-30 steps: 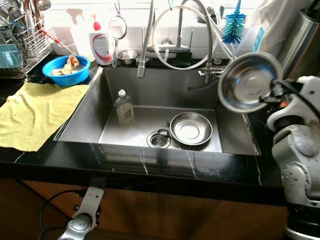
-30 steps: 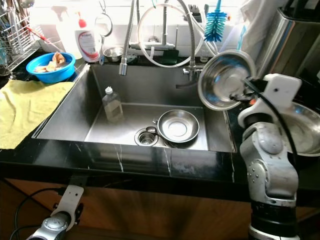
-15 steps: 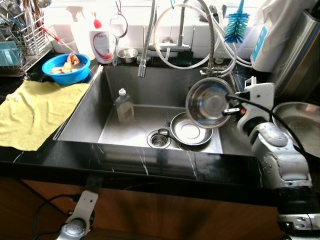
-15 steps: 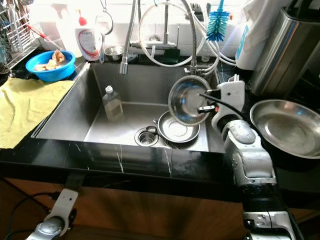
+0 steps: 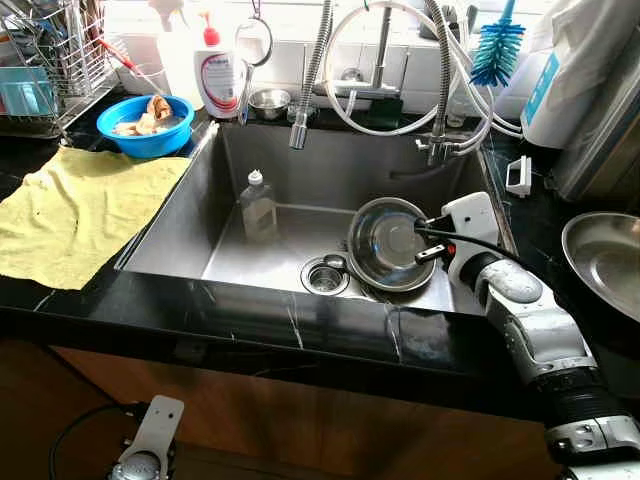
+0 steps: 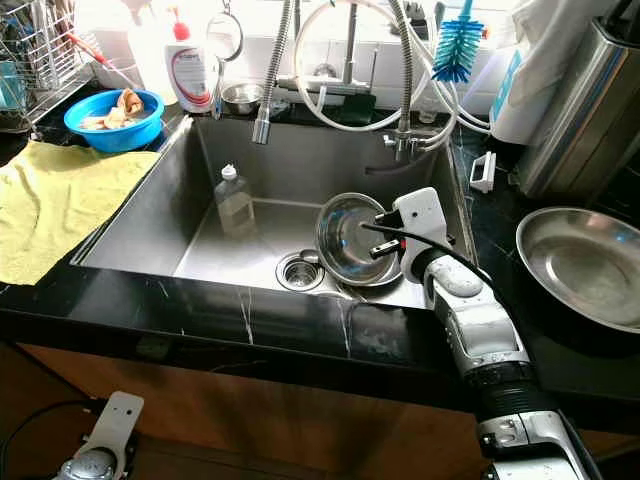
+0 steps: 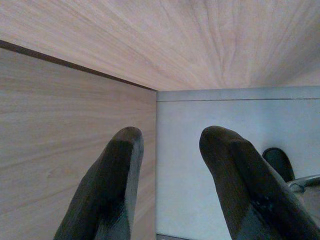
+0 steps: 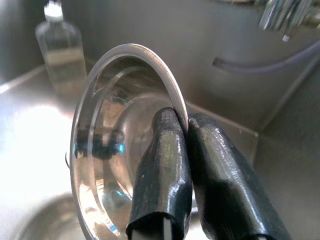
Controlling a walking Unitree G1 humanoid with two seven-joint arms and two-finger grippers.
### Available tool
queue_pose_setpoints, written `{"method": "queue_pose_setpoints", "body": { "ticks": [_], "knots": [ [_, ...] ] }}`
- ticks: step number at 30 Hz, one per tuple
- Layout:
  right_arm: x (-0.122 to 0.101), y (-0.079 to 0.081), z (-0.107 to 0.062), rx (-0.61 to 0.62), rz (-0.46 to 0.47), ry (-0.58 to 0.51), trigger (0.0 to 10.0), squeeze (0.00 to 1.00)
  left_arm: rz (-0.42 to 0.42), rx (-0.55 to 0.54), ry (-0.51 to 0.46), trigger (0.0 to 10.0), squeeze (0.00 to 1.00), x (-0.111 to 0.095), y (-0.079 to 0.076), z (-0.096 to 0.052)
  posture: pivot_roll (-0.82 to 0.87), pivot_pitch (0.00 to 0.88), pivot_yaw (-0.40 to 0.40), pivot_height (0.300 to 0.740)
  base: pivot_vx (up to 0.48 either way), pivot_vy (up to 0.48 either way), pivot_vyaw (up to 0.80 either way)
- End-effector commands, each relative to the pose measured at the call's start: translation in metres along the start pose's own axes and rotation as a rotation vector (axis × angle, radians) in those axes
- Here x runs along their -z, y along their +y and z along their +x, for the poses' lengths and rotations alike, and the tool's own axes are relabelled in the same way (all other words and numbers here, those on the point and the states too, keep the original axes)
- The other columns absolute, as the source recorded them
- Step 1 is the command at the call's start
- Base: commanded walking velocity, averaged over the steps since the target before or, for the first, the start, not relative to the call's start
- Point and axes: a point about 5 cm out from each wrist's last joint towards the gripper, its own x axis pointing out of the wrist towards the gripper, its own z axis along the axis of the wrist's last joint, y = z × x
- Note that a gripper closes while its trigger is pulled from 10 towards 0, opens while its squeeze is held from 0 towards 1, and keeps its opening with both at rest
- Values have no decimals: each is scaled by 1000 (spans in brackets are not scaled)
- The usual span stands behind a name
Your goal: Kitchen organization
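Note:
My right gripper is shut on the rim of a small steel bowl and holds it tilted, low inside the sink. The right wrist view shows the two fingers pinching that rim, one inside the bowl and one outside. A second steel bowl lies on the sink floor just beneath it, mostly covered. A clear plastic bottle stands in the sink to the left, with the drain between. My left gripper hangs open below the counter, in front of a wooden cabinet.
A yellow cloth lies on the black counter at left, with a blue bowl of scraps and a dish rack behind it. A pull-down faucet head hangs over the sink. A large steel dish rests on the right counter.
My right arm has swung the steel bowl down from above the sink's right edge into the sink, over the other bowl. The camera has also shifted slightly.

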Motion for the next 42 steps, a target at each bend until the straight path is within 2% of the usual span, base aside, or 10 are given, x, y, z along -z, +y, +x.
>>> {"method": "queue_pose_setpoints", "body": {
  "ticks": [1, 3, 6, 15, 24, 25, 34, 37, 38, 42],
  "knots": [
    [-3, -2, 1, -5, -20, -6, 10000, 86, -1, -16, 37, 10000, 0, 9, 4, -1, -45, 0, -5, 740, 0, 0, 0],
    [-3, -1, 1, -7, -18, -5, 10000, 188, -2, -16, 36, 10000, 0, 9, 4, -1, -44, 0, -5, 740, 0, 0, 0],
    [-3, -1, 1, -6, -24, -7, 10000, 996, -3, -13, 34, 10000, 0, 7, 3, -1, -44, 0, -5, 740, 0, 0, 0],
    [-4, -3, 1, 2, -30, -15, 10000, 988, -4, -7, 28, 10000, 0, 5, 0, -1, -45, 0, -5, 740, 0, 0, 0],
    [-8, -6, 1, 35, -32, -37, 10000, 761, -3, -3, 30, 10000, 0, 5, -1, -1, -46, 0, -4, 740, 0, 0, 0],
    [-8, -5, 0, 34, -34, -35, 10000, 0, -4, -3, 30, 10000, 0, 5, -1, -1, -46, 0, -4, 740, 0, 0, 0],
    [-7, -4, 1, 31, -45, -31, 10000, 0, -4, -2, 25, 10000, 0, 4, -1, 0, -46, 0, -4, 740, 0, 0, 0],
    [-8, -4, 1, 26, -34, -35, 10000, 165, -3, 0, 24, 10000, 0, 3, -2, 0, -46, 0, -4, 740, 0, 0, 0],
    [-9, -5, 1, 30, -19, -40, 10000, 1000, -3, 0, 24, 10000, 0, 3, -2, 0, -46, 0, -4, 740, 0, 0, 0],
    [-10, -5, 1, 31, -23, -43, 10000, 1000, -3, 0, 23, 10000, 0, 3, -2, 0, -44, 0, -5, 740, 0, 0, 0]
  ]
}}
